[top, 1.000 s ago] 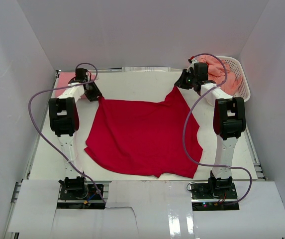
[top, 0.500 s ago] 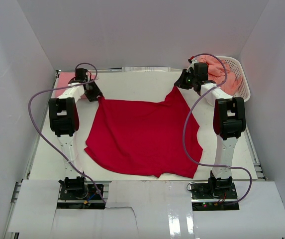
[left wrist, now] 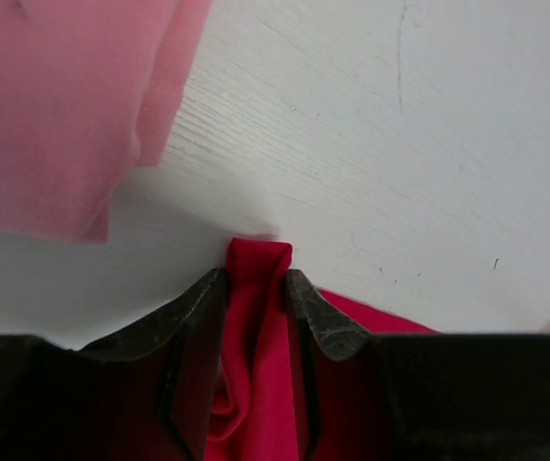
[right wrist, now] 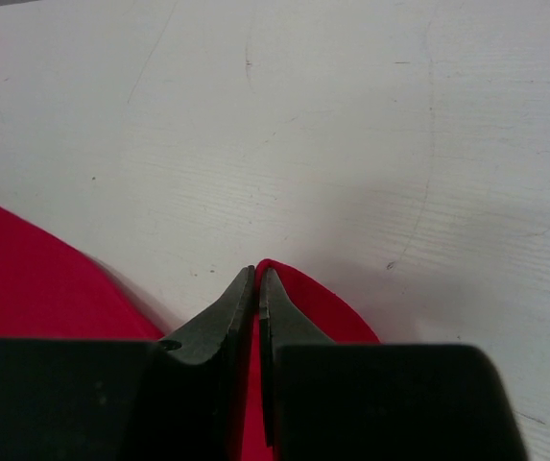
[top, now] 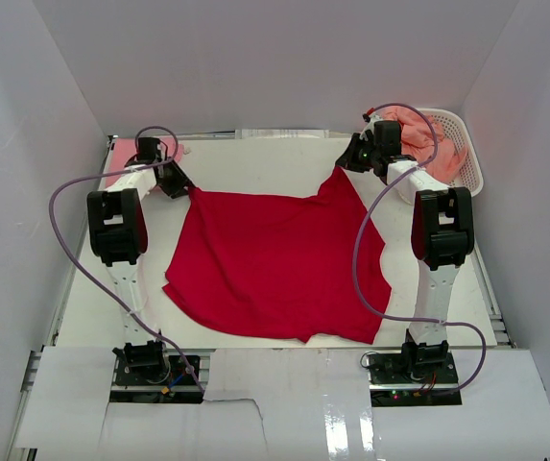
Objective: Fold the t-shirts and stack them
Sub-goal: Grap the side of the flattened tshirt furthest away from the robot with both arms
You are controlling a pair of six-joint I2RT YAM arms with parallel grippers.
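Pinching the far right corner of the red shirt (top: 275,264), spread on the table (top: 255,158), with right claw; left claw (left wrist: 257,279) is still part open around the far left corner. My left arm (top: 116,226) is drifting outward, likely lining up its grip for folding.

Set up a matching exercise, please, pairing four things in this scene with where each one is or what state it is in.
Things:
1. red t-shirt
2. pink t-shirt
3. white basket
4. right gripper

Places or states:
A. far right corner, holding salmon cloth
B. far left corner
C. shut on a far corner of the red t-shirt
D. spread out in the middle

Pairs: 1-D, 2-B, 3-A, 4-C
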